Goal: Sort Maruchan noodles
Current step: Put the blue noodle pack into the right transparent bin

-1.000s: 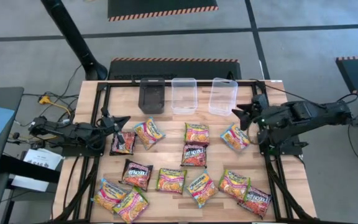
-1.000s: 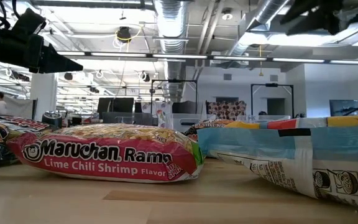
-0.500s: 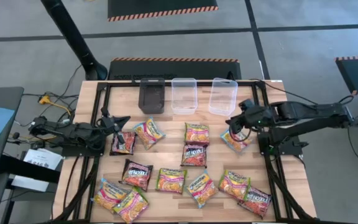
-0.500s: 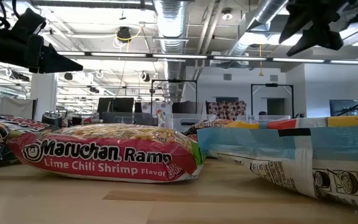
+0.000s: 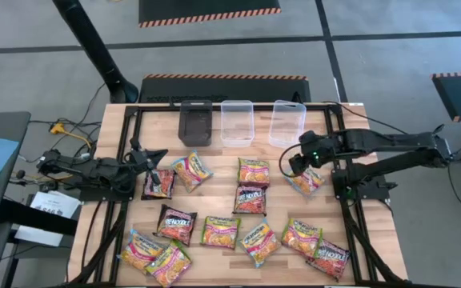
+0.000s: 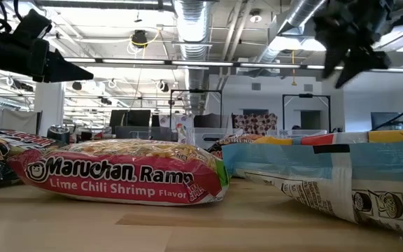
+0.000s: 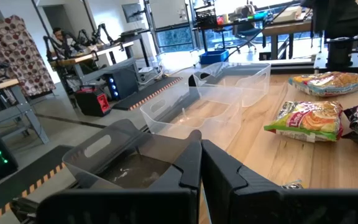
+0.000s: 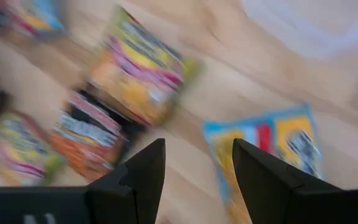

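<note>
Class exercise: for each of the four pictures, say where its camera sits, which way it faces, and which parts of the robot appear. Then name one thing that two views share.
High view: overhead, straight down; both arms, right pincer over the blue packet.
Low view: tabletop height, level; Lime Chili Shrimp packet.
Left wrist view: past shut fingers toward clear tubs.
Right wrist view: down past open fingers.
Shared: the blue packet, high and right wrist.
</note>
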You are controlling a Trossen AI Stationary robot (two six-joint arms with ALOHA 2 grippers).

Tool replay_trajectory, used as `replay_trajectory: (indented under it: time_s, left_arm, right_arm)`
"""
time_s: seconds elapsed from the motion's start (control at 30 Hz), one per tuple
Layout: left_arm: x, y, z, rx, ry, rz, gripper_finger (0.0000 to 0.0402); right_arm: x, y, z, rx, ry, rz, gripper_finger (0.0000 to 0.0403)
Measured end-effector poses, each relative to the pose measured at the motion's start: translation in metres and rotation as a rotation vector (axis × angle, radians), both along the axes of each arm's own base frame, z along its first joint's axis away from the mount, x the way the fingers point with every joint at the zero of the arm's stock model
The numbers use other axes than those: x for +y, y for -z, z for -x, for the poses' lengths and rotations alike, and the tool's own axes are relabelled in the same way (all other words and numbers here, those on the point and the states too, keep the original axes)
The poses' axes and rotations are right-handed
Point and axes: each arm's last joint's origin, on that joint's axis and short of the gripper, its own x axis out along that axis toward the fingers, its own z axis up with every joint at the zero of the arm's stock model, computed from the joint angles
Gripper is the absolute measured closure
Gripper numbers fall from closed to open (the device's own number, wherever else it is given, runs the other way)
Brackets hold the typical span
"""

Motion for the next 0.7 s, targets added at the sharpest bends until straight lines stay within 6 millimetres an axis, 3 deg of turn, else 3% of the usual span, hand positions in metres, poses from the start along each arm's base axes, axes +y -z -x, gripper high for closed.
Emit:
replay_trajectory:
  time_s: [0.7]
  left_arm:
    - [0.000,0.000,0.000,0.000,0.000,0.000,0.0401]
  right_arm:
    - [0.002,0.055,-0.032,0.416,0.030,-0.175,0.0190]
